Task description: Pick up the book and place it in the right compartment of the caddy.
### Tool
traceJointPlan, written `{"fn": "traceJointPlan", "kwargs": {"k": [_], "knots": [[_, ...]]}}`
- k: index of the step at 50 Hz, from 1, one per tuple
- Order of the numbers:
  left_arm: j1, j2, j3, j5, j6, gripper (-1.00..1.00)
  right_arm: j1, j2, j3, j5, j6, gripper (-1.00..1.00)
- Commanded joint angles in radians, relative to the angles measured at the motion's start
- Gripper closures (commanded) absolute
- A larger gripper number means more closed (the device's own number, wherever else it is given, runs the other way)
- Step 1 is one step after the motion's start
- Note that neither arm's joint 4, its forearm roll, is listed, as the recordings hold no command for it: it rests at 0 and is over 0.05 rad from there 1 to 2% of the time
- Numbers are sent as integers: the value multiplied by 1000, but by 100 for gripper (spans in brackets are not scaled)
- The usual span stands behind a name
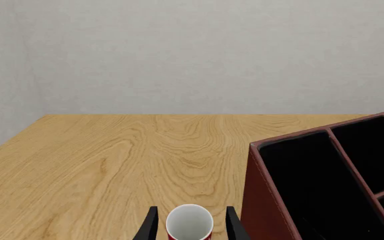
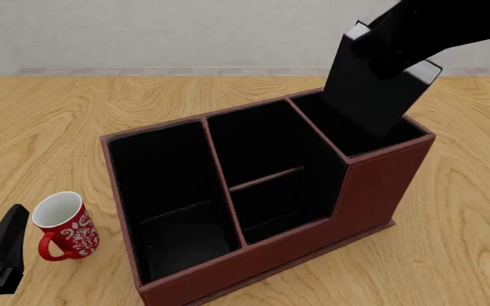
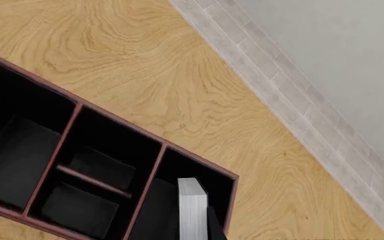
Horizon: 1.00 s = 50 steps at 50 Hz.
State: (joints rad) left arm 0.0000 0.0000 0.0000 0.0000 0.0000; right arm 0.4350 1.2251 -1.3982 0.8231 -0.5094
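Above the right compartment [image 2: 360, 127] of the caddy [image 2: 372, 191], the right gripper [image 2: 392, 54] clasps the book [image 2: 372, 95] by its upper end, fingers clenched on the covers; the tips themselves are hidden behind the black arm, so the exact grip is hard to see. The book hangs tilted, and its lower edge appears to dip just inside the compartment's tall walls, though whether it touches them I cannot tell. It is a flat black slab with a pale page edge, plain in the right wrist view.

The caddy is one reddish-brown, leather-look box, lined black, split into three sections: a wide one with a lower front, a middle one crossed by a thin bar, and the narrow deep end one.

At the table's [image 2: 58, 121] near left, the left gripper [image 1: 190, 227] stands spread, two dark fingers [image 1: 150, 227] beside one red mug [image 2: 62, 226] with white patterning and a white interior; contact is not visible. The tabletop is light wood grain.
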Motion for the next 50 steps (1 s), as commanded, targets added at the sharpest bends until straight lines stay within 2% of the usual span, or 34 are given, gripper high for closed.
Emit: {"fn": "traceJointPlan", "kwargs": {"k": [1, 50], "knots": [[0, 0, 0, 0, 0, -100, -7, 2, 17, -26, 31, 100], [0, 0, 0, 0, 0, -100, -65, 63, 83, -127, 61, 100]]}}
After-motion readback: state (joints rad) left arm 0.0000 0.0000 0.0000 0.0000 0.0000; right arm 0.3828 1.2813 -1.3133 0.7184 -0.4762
